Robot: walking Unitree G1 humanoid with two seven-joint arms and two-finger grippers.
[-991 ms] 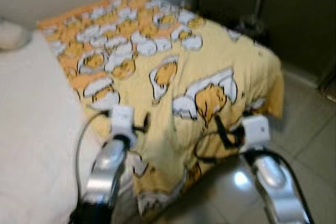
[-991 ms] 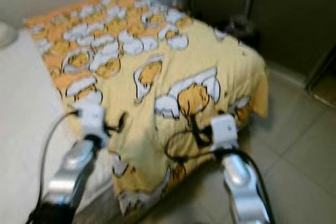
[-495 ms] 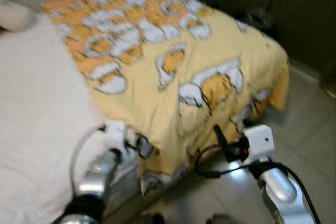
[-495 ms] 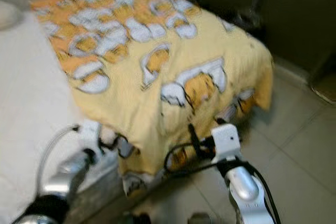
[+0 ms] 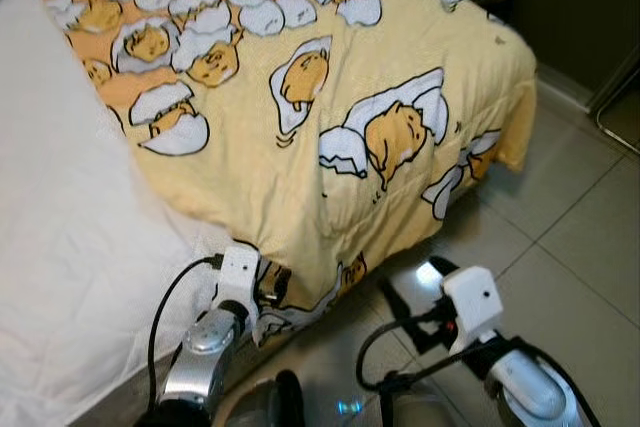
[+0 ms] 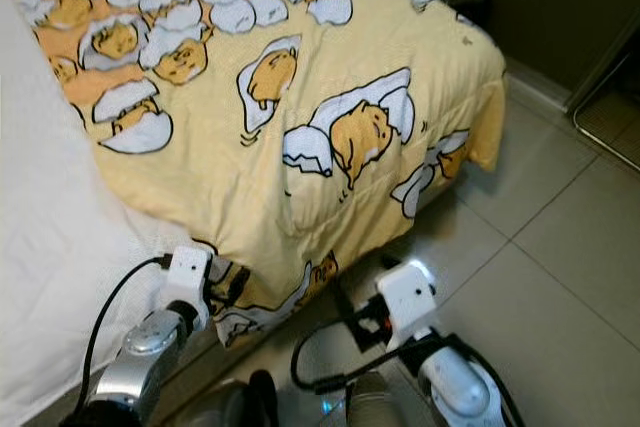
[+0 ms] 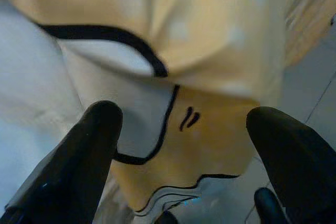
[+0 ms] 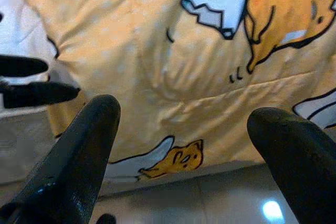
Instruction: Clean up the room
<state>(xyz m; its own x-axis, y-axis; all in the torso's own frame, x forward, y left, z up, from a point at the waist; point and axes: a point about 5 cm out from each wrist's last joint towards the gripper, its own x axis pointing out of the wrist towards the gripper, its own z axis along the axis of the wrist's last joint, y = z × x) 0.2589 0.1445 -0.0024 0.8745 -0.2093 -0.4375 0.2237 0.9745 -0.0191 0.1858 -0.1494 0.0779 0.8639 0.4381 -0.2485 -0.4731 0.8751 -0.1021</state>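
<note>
1. The yellow blanket [image 5: 330,117], printed with egg characters, lies across the foot end of the bed. Its lower hem hangs over the mattress edge toward the floor at about 6 o'clock in the head views.
2. We judge it soft, light and floppy. It should fold and slide easily, so a pinch on the thick hem or a corner should hold better than a pinch on the flat top.
3. Our left gripper [image 7: 181,129] is spread wide with nothing in it. The drooping corner of the blanket sits right between its fingers [image 7: 84,150].
4. Our right gripper [image 8: 178,145] is also wide open and empty. It faces the hanging side of the blanket from a little way off.
5. The bare white mattress [image 5: 60,247] shows at 9 o'clock.
6. The floor [image 5: 580,237] is pale glossy tile at 3 to 5 o'clock, with a light glare near our right arm.
7. A dark wall or cabinet stands at 1 o'clock.
</note>
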